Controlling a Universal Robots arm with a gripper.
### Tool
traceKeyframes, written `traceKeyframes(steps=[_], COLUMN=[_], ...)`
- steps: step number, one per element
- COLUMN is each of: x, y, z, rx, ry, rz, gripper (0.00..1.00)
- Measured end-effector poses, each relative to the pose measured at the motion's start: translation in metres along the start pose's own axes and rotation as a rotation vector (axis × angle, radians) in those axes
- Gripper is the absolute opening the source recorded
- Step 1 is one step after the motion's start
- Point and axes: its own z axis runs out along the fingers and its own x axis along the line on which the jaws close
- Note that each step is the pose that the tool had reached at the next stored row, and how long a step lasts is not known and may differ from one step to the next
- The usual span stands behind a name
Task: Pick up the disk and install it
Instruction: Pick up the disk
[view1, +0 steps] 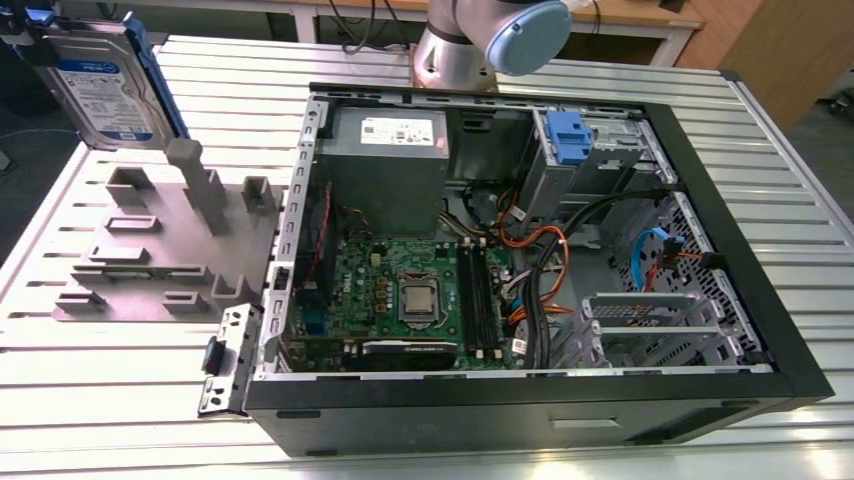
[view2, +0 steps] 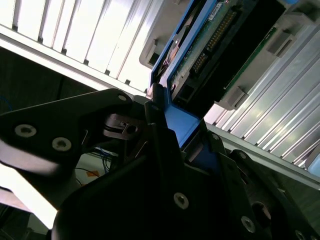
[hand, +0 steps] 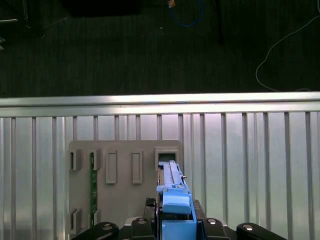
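Exterior view: the disk (view1: 100, 85) is up over the table's (view1: 787, 150) far corner, exterior view's left, gripper (view2: 175, 125) clamped on its blue bracket (hand: 175, 200), seemingly clear of the grey fixture (view1: 147, 250), so pickup looks done and install needs alignment in the computer case (view1: 534, 405).

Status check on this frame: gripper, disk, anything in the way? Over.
The gripper shut on the disk at its blue bracket. Disk upright above the grey fixture, outside the open computer case. No obstruction seen.

Fixture posts (view1: 196, 185) near disk (view1: 100, 85); cables (view1: 541, 255) crowd case (view1: 534, 405) interior; surrounding table (view1: 107, 410) open.
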Motion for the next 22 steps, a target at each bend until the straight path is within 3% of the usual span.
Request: traceKeyframes(steps=[22], x=[0.0], y=[0.0001], z=[-0.0075], rx=[0.0002], ry=[-0.0001], rz=[0.0], gripper=[0.36])
